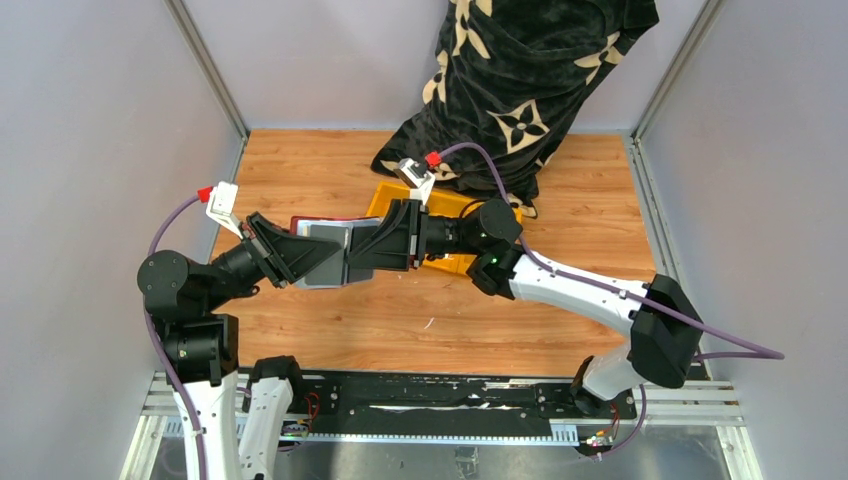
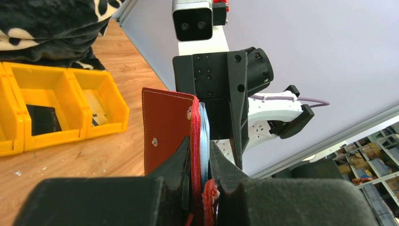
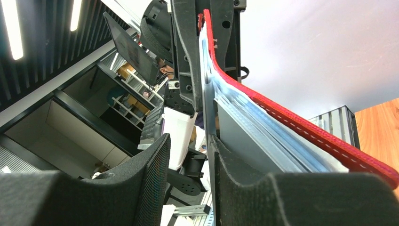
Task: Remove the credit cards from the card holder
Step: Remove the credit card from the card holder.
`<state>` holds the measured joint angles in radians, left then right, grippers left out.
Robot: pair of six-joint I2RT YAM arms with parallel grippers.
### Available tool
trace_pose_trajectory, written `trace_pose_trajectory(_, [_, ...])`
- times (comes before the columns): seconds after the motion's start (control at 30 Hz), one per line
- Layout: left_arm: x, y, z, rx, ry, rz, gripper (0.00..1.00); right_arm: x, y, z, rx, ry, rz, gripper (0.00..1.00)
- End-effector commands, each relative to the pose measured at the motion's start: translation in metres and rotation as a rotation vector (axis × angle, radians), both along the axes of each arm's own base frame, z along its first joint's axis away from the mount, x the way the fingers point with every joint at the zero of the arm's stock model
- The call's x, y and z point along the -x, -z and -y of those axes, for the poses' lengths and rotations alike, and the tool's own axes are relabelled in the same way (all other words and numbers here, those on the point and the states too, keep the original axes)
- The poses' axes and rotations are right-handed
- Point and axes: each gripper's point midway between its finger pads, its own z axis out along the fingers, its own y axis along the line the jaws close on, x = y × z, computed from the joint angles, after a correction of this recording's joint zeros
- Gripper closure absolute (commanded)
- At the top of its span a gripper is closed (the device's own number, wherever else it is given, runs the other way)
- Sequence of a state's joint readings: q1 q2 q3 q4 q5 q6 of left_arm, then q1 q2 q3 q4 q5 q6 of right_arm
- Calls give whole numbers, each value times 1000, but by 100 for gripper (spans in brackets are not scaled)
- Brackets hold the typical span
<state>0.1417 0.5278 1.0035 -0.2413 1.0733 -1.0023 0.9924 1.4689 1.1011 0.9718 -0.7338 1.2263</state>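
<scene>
My left gripper (image 2: 200, 147) is shut on the dark red card holder (image 2: 164, 122), held edge-up above the table. Blue-grey edges of the credit cards (image 2: 203, 127) show between its leaves. From above, the card holder (image 1: 325, 242) hangs between my left gripper (image 1: 300, 257) and my right gripper (image 1: 385, 245), which meets it from the right. In the right wrist view my right gripper (image 3: 189, 141) is open with a gap between its fingers. A thin grey edge lies against its right finger. Beyond that finger the cards (image 3: 244, 136) fan out under the red cover (image 3: 301, 127).
A yellow three-compartment bin (image 1: 385, 200) stands just behind the grippers. The bin (image 2: 51, 136) holds a black object (image 2: 42, 120) in one compartment. A black patterned cloth (image 1: 520, 80) lies at the back. Grey walls close both sides.
</scene>
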Motion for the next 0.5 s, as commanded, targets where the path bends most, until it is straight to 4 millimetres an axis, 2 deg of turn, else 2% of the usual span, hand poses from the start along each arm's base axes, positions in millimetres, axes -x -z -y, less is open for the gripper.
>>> trace_pose_trajectory(0.0, [9, -8, 2, -6, 7, 37, 86, 5, -3, -7, -10, -20, 31, 61])
trace_pose_trajectory(0.27, [12, -11, 3, -2, 13, 42, 86, 11, 1, -16, -3, -45, 28, 61])
trace_pose_trajectory(0.4, [12, -8, 2, -5, 6, 45, 84, 14, -8, -18, -27, -56, 35, 61])
trace_pose_trajectory(0.47, [10, -4, 1, -7, -1, 41, 81, 18, -14, -20, -40, -71, 42, 64])
